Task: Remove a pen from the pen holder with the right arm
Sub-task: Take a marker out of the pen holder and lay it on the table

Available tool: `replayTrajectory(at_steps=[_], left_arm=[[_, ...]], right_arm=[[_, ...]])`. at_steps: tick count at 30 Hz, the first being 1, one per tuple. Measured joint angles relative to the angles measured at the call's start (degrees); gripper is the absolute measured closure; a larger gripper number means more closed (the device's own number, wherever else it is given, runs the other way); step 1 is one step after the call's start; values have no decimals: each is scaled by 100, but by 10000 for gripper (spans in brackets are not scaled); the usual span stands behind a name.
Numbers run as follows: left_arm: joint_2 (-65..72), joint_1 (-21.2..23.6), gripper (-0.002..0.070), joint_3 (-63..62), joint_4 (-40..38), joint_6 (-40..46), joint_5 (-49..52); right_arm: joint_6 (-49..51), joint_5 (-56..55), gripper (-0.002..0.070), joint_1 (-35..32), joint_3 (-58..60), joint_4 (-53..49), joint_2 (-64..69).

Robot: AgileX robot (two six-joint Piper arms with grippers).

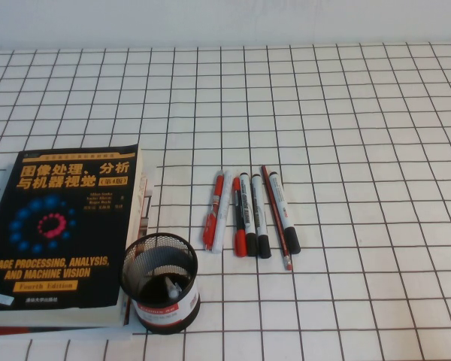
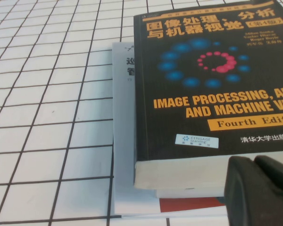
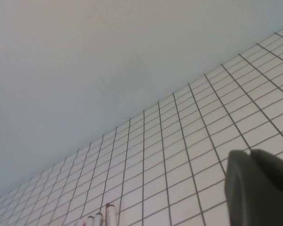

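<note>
pick not yet begun. pen holder [image 1: 159, 280] sits near the front, touching the book [image 1: 60, 226], with one pen [image 1: 171, 286] inside. several loose pens [image 1: 249, 214] lie just beside it. right gripper [image 3: 251, 157] is closed, empty, facing the far table [image 1: 361, 113], away from the holder. left gripper [image 2: 253, 165] is closed, facing the book.
</note>
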Motion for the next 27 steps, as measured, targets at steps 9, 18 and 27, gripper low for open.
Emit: replayTrajectory(at_steps=[9, 18, 27], left_arm=[[0, 0, 679, 0, 0, 0, 0], [0, 0, 679, 0, 0, 0, 0], [0, 0, 679, 0, 0, 0, 0]], right_arm=[[-12, -23, 692, 0, 0, 521, 0], [-354, 1516, 692, 0, -1273, 427, 1168], [-1172, 3048, 692, 0, -2871, 228, 3661]])
